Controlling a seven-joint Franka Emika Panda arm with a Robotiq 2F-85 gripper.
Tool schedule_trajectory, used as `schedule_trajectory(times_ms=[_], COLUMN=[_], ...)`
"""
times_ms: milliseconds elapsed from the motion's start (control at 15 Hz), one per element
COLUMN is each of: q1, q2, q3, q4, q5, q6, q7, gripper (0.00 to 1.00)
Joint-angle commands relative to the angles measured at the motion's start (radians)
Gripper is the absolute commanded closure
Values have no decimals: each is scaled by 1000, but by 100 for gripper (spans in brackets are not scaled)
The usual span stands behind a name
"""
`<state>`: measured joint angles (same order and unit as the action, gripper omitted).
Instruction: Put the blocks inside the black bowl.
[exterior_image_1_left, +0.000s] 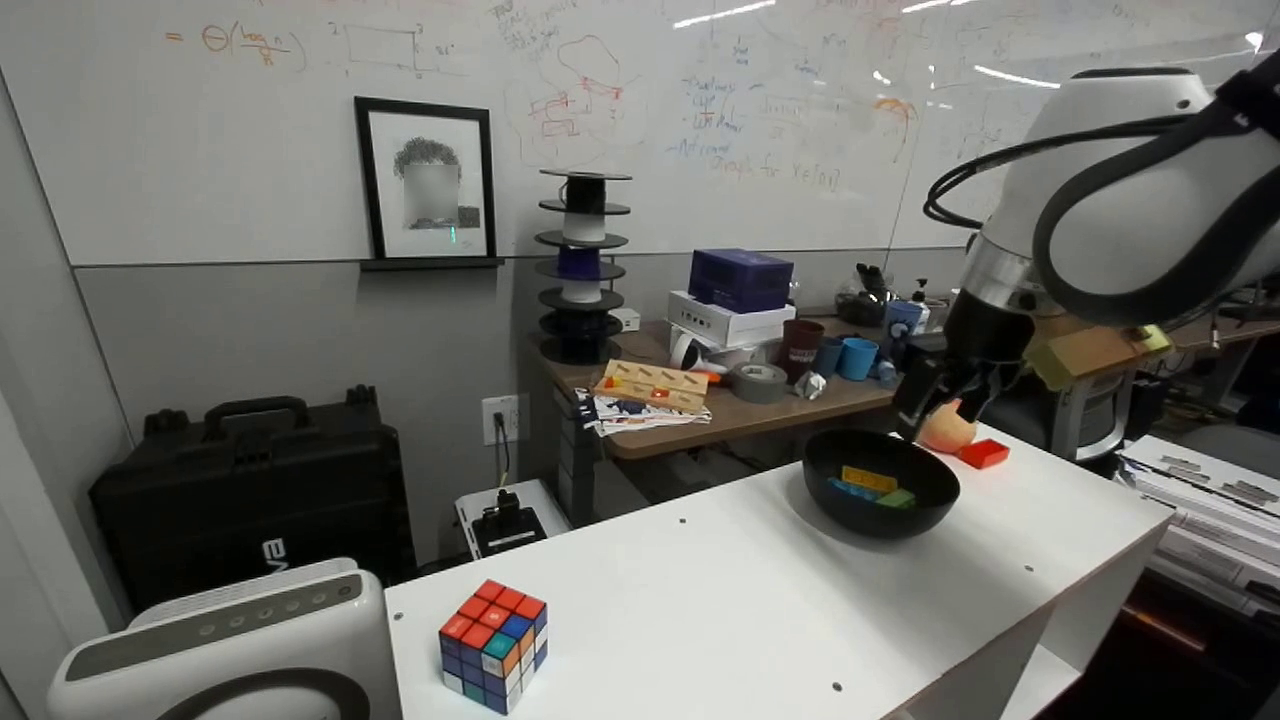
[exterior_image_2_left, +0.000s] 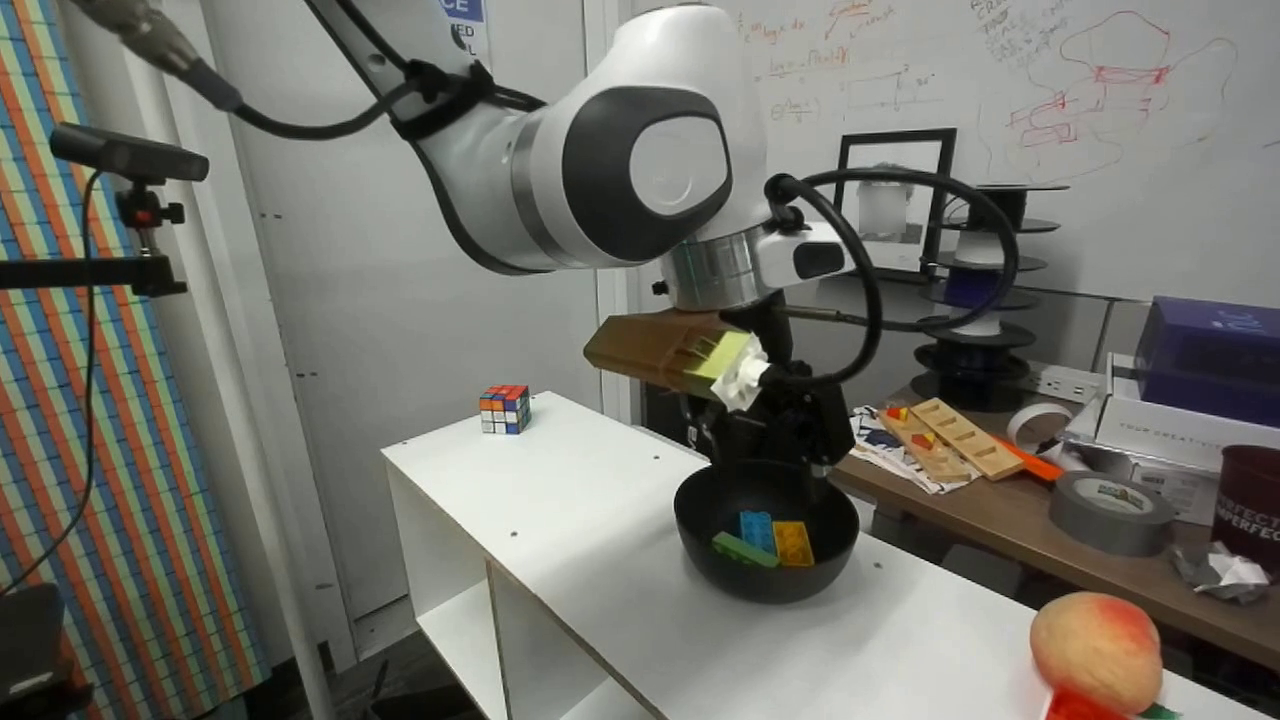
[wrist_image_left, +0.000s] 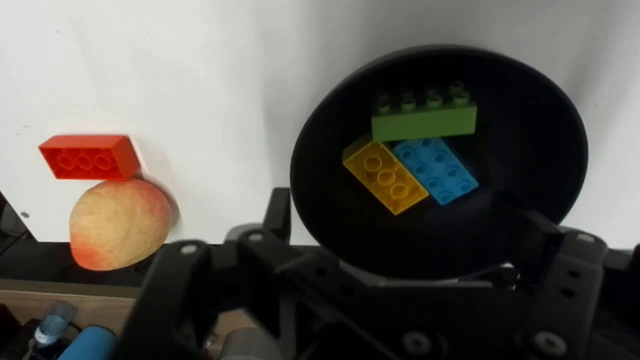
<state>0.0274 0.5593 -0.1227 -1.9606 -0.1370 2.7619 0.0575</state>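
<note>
The black bowl (wrist_image_left: 540, 150) stands on the white shelf top and shows in both exterior views (exterior_image_1_left: 850, 520) (exterior_image_2_left: 770, 590). Inside it lie a yellow block (wrist_image_left: 385, 177), a flat blue block (wrist_image_left: 437, 170) and a green block (wrist_image_left: 425, 122), close together. A red block (wrist_image_left: 90, 157) lies outside the bowl on the shelf top, against the peach-orange ball; it also shows in both exterior views (exterior_image_1_left: 985, 454) (exterior_image_2_left: 1075, 706). My gripper (wrist_image_left: 400, 214) is open and empty, its fingers wide apart over the bowl; in an exterior view (exterior_image_2_left: 765, 462) its fingertips are at the bowl's rim.
The peach-orange ball (wrist_image_left: 117, 225) touches the red block near the shelf's edge. A Rubik's cube (exterior_image_1_left: 494, 645) stands at the far end of the white shelf top (exterior_image_1_left: 680, 610). A brown desk (exterior_image_1_left: 640, 440) with tape, cups and boxes runs along behind the shelf.
</note>
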Motion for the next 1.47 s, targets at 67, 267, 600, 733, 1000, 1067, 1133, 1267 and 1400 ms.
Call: schedule_trajectory(times_ms=[67, 267, 600, 733, 1000, 1067, 1133, 1267, 1400], q1=[-130, -220, -323, -347, -368, -367, -361, -359, -359], q2=[-129, -183, -215, -207, -180, -182, -188, -186, -186], q3=[74, 88, 50, 33, -2, -9, -8, -15, -16], q4=[-35, -19, 19, 33, 66, 70, 39, 46, 47], q5=[182, 317, 510, 569, 650, 661, 633, 641, 643], q6=[-20, -70, -131, -132, -160, -192, -150, -172, -176], q7=[-20, -27, 6, 36, 148, 188, 123, 164, 177], gripper=[0, 0, 0, 0, 0, 0, 0, 0, 0])
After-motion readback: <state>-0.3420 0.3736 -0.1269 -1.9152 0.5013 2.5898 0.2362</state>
